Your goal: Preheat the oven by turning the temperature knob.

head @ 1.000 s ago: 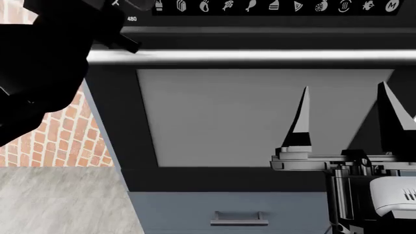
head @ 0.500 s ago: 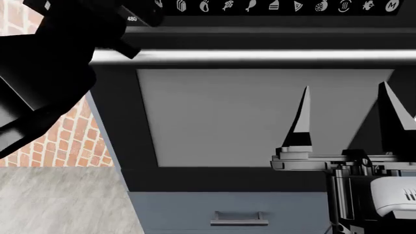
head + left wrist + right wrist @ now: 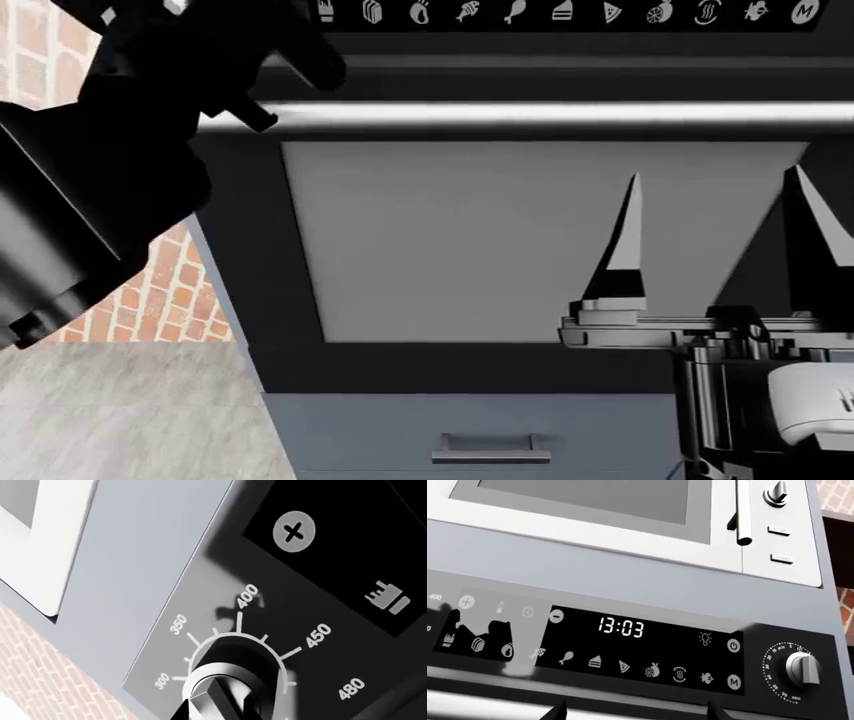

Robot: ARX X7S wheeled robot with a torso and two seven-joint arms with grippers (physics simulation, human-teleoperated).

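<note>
The black oven (image 3: 254,250) fills the head view with its grey glass window (image 3: 454,240), silver bar handle (image 3: 534,113) and strip of white food icons (image 3: 561,12). In the left wrist view the temperature knob (image 3: 223,680) sits inside a dial marked 300 to 480. My left gripper (image 3: 217,710) has its fingers on either side of the knob's ridge, close together. In the head view the left arm (image 3: 107,170) hides the knob. My right gripper (image 3: 715,200) is open and empty in front of the window; it also shows in the right wrist view (image 3: 635,712).
The oven panel shows a 13:03 display (image 3: 620,627) and a timer knob (image 3: 802,669) at its far end. A white microwave (image 3: 627,520) sits above. A blue-grey drawer with a metal handle (image 3: 491,447) lies below the oven. A brick wall (image 3: 147,290) stands left of it.
My left arm has swung down and to the right across the oven's top left corner and now covers the 480 mark. The right gripper has barely moved.
</note>
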